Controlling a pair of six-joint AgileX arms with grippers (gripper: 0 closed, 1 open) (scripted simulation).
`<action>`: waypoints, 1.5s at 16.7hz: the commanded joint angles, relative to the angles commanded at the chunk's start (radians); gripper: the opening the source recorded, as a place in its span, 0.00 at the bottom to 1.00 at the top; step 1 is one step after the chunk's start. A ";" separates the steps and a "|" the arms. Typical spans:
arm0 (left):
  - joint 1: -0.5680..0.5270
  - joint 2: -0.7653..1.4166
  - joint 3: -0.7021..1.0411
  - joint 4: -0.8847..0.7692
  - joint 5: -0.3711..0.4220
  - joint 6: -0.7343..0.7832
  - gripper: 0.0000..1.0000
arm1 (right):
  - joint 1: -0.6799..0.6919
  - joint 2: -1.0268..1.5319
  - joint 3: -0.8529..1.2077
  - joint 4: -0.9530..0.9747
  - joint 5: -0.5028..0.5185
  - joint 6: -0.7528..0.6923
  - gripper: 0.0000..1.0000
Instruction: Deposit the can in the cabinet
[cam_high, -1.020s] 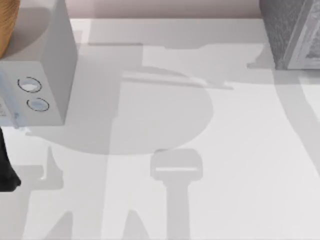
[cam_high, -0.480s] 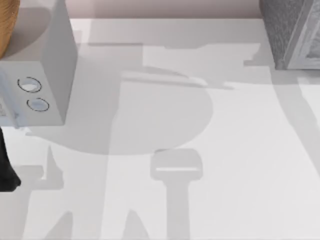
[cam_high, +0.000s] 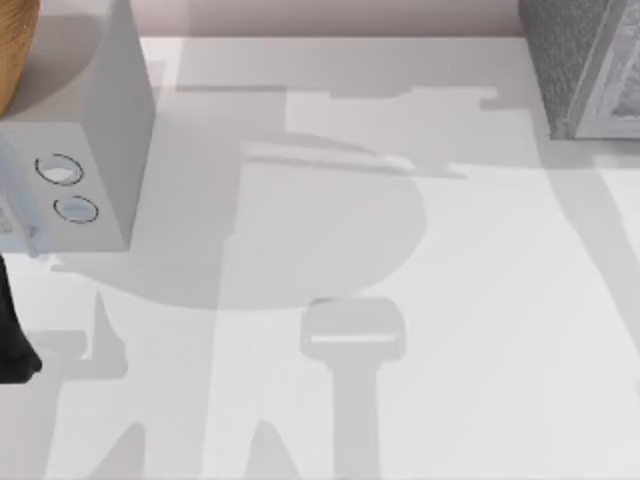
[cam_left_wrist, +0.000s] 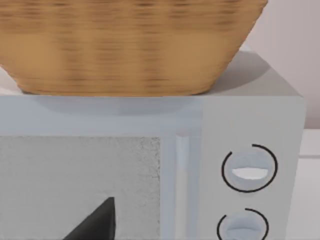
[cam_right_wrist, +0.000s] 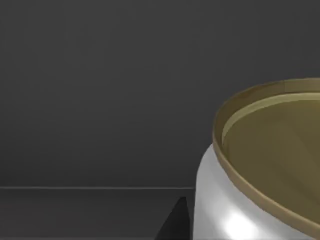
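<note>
The table lies open between the light grey box at left and the cabinet at right.

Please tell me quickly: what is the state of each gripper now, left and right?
Left gripper: facing the light grey box under the wicker basket; state cannot be told.
Right gripper: close beside the can against a dark surface; grip cannot be told.

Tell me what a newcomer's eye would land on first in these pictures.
Probably the can, looming close in the right wrist view with its gold top and silvery side against a dark grey surface. Next, the woven basket sitting on top of the light grey box with two round rings at the table's left side. The dark speckled cabinet stands at the far right corner.
</note>
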 joint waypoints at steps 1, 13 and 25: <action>0.000 0.000 0.000 0.000 0.000 0.000 1.00 | -0.002 0.028 0.032 -0.012 -0.003 0.001 0.00; 0.000 0.000 0.000 0.000 0.000 0.000 1.00 | -0.032 0.300 0.388 -0.107 -0.029 0.005 0.00; 0.000 0.000 0.000 0.000 0.000 0.000 1.00 | -0.065 0.579 0.765 -0.203 -0.058 0.004 0.00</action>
